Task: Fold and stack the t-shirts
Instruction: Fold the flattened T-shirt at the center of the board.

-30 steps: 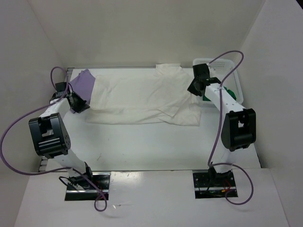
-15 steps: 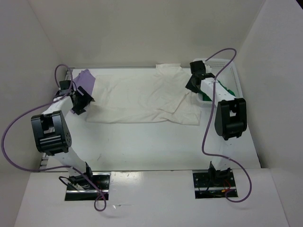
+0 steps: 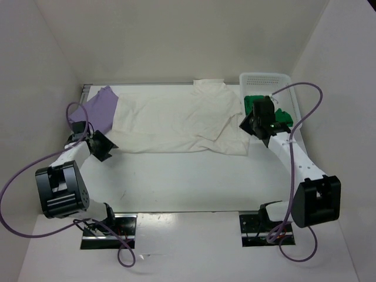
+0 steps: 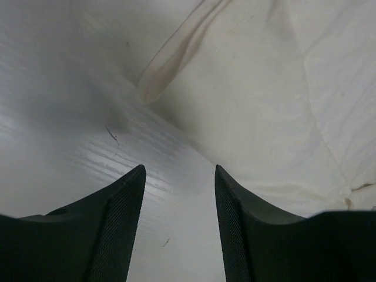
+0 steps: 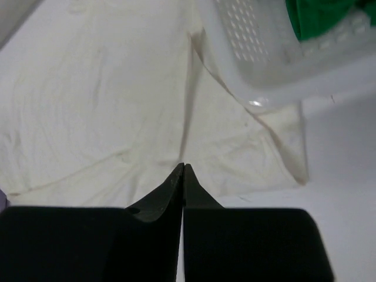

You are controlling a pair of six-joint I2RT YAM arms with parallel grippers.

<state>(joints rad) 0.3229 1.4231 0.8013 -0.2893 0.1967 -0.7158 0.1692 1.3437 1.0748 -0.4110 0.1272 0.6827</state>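
- white t-shirt (image 3: 176, 123): one; is lying spread and rumpled on the counter (image 3: 188, 182), its long axis running left to right, not yet folded.
- left tool (image 3: 101, 147): one; is hovering over bare counter just off the white t-shirt's near-left corner. its jaws are standing partly apart and holding nothing. in the left wrist view the cloth is lying ahead and to the right of the tips.
- right tool (image 3: 249, 124): one; is hanging over the white t-shirt's right edge, jaws pressing fully together, no cloth showing between them.
- lavender t-shirt (image 3: 100, 108): one; is lying against the white t-shirt's far-left end, touching it.
- green t-shirt (image 3: 276, 111): one; is sitting bunched in the basket, just beyond the white t-shirt's right end.
- basket (image 3: 264, 78): one, white perforated plastic; is standing at the white t-shirt's far-right corner, its near wall appearing to rest on the cloth.
- bearing for the coming move, as judged: each tool is sitting at its own end of the white t-shirt's long axis, the left one being nearer the cloth. the right would be needing to open before taking an edge.
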